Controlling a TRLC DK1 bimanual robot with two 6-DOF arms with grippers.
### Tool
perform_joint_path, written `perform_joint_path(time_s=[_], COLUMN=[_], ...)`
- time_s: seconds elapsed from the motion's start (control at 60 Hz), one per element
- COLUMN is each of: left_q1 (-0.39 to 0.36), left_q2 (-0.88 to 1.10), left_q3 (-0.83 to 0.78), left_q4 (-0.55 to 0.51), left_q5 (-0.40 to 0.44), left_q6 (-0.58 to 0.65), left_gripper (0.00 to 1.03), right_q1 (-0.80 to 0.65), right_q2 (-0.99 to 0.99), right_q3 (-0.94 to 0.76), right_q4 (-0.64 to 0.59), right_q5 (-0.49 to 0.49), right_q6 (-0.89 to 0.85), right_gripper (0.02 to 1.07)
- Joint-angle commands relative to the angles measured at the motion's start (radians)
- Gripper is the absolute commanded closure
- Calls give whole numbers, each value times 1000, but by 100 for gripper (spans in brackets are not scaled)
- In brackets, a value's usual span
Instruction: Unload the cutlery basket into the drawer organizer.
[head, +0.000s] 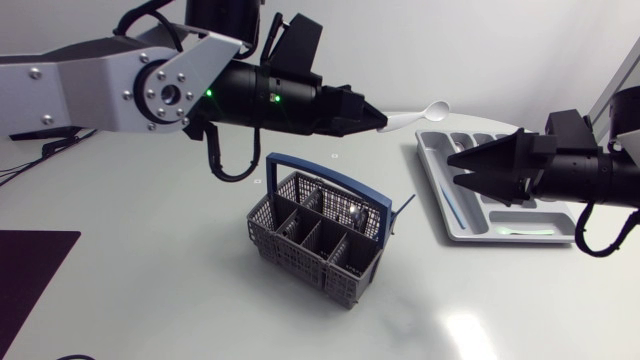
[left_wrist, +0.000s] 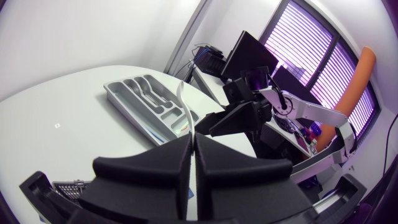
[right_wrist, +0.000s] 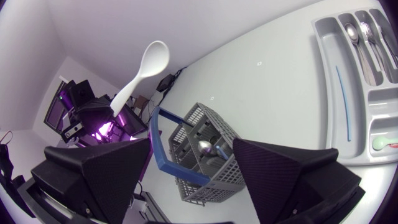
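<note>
Left end effector (head: 375, 118) clamps the white spoon (head: 415, 119) by its handle end, aloft near the organizer (head: 436, 195); such a thin hold risks it pivoting, dropping, or striking the wide-open right end effector (head: 455, 168)

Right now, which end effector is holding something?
The left end effector, shut on the white spoon; the right end effector is open and empty.

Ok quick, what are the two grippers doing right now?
Left gripper: closed, holding the white spoon.
Right gripper: open, holding nothing.
</note>
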Motion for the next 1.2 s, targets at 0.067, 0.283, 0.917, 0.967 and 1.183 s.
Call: perform_joint_path(time_s=[0.067,0.283,0.917,0.967,1.183], left_q1=[16,-10,-32,-33,-35], left_q2=[55,107,170,168,166], left_q3=[-16,9,47,44,30], left_q4=[80,126,180,180,181], left_q5=[4,-60,-109,-112,-120], left_q6=[-92,-111,-125,-123,-120], left_gripper=[100,100,100,100,100], right_q1=[34,83,175,175,163], right_q2=[66,176,331,328,307], right_q3=[54,93,165,164,152], right_q4=[98,458,671,678,691], right_q5=[-20,-58,-15,-6,30], right_q6=[169,510,717,719,717], right_gripper=[12,23,59,66,84])
